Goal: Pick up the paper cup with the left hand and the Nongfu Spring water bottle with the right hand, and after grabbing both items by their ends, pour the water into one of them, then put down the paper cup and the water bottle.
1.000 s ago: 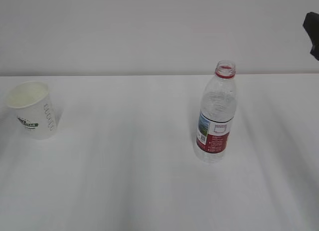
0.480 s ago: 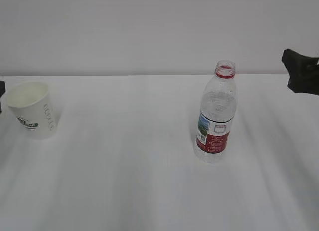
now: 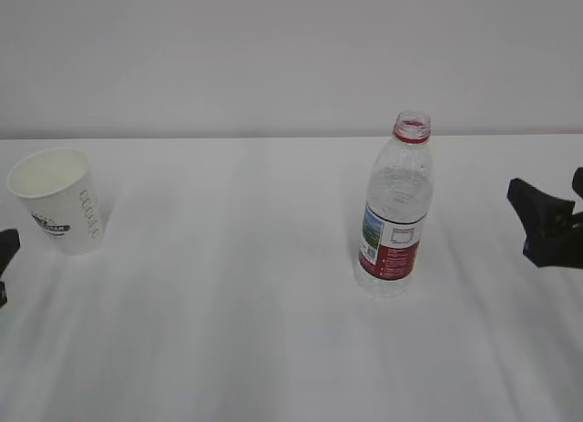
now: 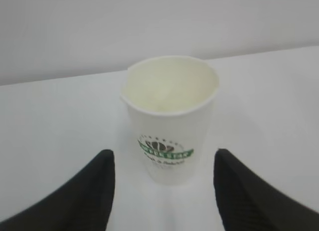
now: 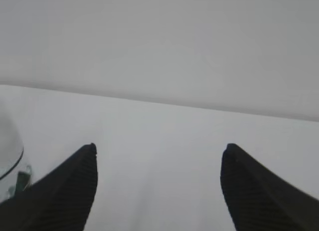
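Standing upright on the white table [image 3: 228, 331]: white tapered paper cup [image 4: 169, 121] at 12 o'clock of the wide-spread, empty left hand [image 4: 162, 191]; clear ribbed water bottle [image 3: 394, 208], glimpsed only at 8 o'clock by the wide-spread, empty right hand [image 5: 159, 186].

paper cup [image 3: 57, 201] far left on table [image 3: 228, 331], water bottle [image 3: 395, 208] upright right of centre, well apart

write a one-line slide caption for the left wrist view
Open left gripper faces the upright, empty-looking paper cup on the white table, fingers not yet touching it.
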Action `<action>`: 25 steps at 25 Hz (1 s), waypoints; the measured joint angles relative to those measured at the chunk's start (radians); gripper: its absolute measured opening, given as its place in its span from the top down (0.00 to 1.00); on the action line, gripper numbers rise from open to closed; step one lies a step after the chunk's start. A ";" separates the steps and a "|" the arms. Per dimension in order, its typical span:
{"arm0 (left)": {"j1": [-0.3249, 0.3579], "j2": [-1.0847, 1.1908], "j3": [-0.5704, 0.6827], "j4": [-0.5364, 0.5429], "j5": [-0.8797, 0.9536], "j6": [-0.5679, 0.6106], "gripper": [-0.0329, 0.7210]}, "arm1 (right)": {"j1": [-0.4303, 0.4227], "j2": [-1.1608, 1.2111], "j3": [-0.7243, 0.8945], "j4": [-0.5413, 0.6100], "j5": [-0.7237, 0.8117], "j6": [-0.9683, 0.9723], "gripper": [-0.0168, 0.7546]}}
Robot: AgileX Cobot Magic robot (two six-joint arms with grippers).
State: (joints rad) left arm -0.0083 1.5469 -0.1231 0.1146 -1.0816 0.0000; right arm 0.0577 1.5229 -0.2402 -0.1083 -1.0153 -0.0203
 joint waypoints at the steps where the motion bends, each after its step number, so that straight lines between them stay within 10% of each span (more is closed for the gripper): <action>1: 0.000 0.012 0.019 0.014 -0.023 -0.009 0.35 | 0.000 0.012 0.021 -0.009 -0.034 0.000 0.22; 25: 0.000 0.100 0.116 0.212 -0.066 -0.086 0.36 | 0.000 0.093 0.194 -0.219 -0.123 0.000 0.22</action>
State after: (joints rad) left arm -0.0083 1.6472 -0.0074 0.3261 -1.1479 -0.0862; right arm 0.0577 1.6158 -0.0459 -0.3276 -1.1384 -0.0203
